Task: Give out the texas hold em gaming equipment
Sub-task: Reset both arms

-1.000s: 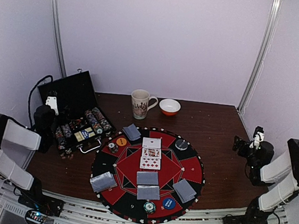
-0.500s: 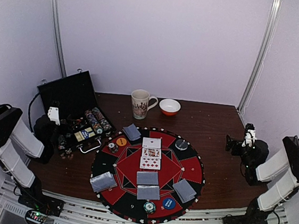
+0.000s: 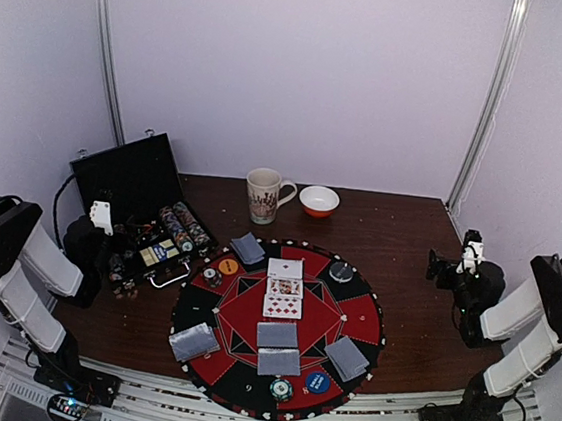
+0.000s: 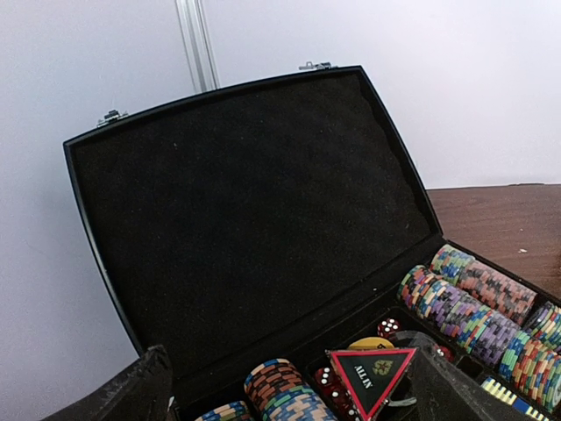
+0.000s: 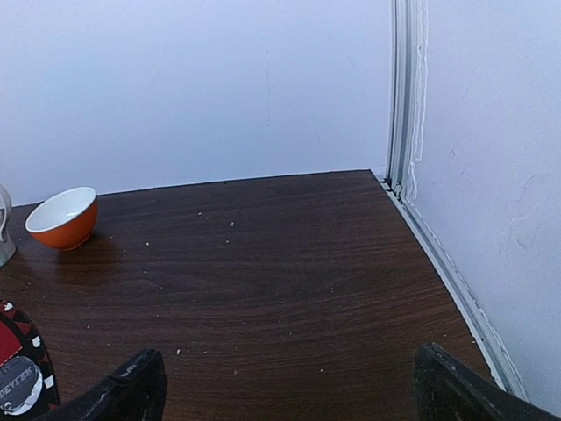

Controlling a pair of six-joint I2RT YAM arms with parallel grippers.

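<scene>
Grey-blue card piles (image 3: 248, 248) (image 3: 193, 341) (image 3: 347, 357) (image 3: 278, 349) and face-up white cards (image 3: 285, 289) lie on the round mat (image 3: 362, 320). An orange disc (image 3: 228, 265), a dark disc (image 3: 341, 271) and a blue disc (image 3: 317, 382) sit on it, with striped chips (image 3: 212, 277) (image 3: 281, 389). More chip rows (image 4: 469, 303) fill the open case (image 3: 133, 180). My left gripper (image 4: 294, 396) is open and empty just before the case, also seen in the top view (image 3: 108, 245). My right gripper (image 5: 294, 395) (image 3: 443, 269) is open and empty over bare table right of the mat.
A white patterned mug (image 3: 265, 195) and an orange bowl (image 3: 319, 200) (image 5: 63, 217) stand at the back. The case holds red dice (image 4: 388, 327) and a triangular "ALL IN" marker (image 4: 372, 375). Its lid (image 4: 245, 210) stands upright. A wall and metal rail (image 5: 405, 96) border the right.
The left arm has swung so its gripper sits closer to the case front. The right gripper has moved a little left, toward the mat. Cards and chips have not moved.
</scene>
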